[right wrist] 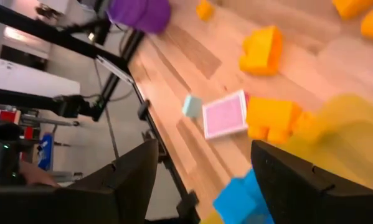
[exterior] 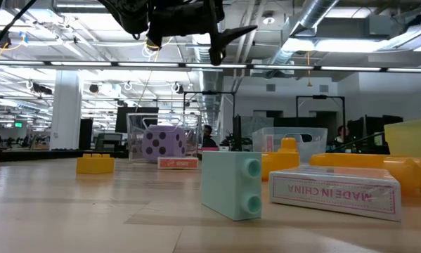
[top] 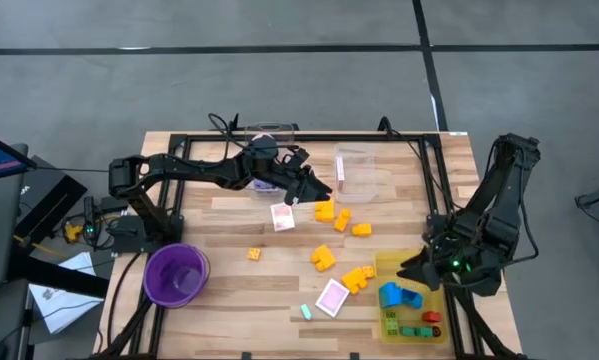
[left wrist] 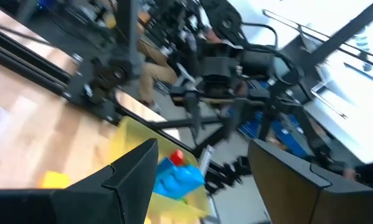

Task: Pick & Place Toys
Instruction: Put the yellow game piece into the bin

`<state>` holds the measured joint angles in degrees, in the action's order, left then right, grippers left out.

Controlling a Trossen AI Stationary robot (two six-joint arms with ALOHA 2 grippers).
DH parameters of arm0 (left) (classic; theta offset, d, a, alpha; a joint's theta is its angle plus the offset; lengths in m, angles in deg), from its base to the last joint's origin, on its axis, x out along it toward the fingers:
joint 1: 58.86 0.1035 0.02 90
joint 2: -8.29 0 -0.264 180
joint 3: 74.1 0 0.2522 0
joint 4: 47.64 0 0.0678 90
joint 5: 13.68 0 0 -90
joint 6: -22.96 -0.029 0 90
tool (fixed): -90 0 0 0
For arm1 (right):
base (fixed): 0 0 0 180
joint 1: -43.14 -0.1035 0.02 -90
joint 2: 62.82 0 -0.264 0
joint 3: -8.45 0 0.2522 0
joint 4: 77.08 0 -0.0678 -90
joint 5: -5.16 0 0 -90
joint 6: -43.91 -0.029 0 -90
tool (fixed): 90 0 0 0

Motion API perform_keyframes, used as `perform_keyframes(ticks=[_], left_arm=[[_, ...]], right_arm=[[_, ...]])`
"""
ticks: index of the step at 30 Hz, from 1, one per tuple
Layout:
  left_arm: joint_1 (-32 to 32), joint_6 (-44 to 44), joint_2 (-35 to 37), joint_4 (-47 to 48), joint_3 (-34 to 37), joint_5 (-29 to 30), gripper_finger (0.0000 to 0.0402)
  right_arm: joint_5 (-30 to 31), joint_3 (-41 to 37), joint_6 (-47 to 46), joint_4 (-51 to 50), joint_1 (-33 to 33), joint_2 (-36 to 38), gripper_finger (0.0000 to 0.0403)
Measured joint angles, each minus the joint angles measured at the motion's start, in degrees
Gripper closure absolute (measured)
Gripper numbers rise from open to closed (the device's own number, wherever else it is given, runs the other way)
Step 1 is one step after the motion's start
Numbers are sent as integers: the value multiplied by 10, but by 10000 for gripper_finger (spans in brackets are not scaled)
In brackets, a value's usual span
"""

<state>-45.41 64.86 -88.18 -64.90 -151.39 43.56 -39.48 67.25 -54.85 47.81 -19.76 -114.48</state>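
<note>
Over table's far middle, left gripper (top: 317, 189) held open, empty. Pink-white card (top: 282, 217) lies just below claw, orange blocks (top: 341, 217) beside. Right gripper (top: 412, 270) open over yellow tray (top: 404, 318).

Cup (top: 175, 274) near table's (top: 229, 230) left front corner; tray (top: 391, 266) at right front corner, blocks (top: 411, 312) in it; box (top: 357, 172) toward back edge.

Counted from above: six yellow or orange blocks (top: 324, 258) lie loose at mid-frame, one pale green block (top: 305, 312) at lower centre, two pink cards (top: 333, 297), one purple cup (top: 175, 273) at lower left, two clear boxes (top: 357, 170) near the top, and one yellow tray (top: 393, 264) at lower right.
</note>
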Motion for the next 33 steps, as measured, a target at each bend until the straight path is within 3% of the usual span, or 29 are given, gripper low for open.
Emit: perform_keyframes(ticks=[8, 18, 33], left_arm=[[-26, -44, 0, -1, 0, 90, 156], [-50, -61, 0, -1, 0, 191, 156], [-56, -61, 0, -1, 0, 249, 156]], right_arm=[[63, 0, 59, -29, 0, 50, 153], [68, 0, 73, -111, 0, 108, 153], [75, 0, 79, -158, 1, 143, 153]])
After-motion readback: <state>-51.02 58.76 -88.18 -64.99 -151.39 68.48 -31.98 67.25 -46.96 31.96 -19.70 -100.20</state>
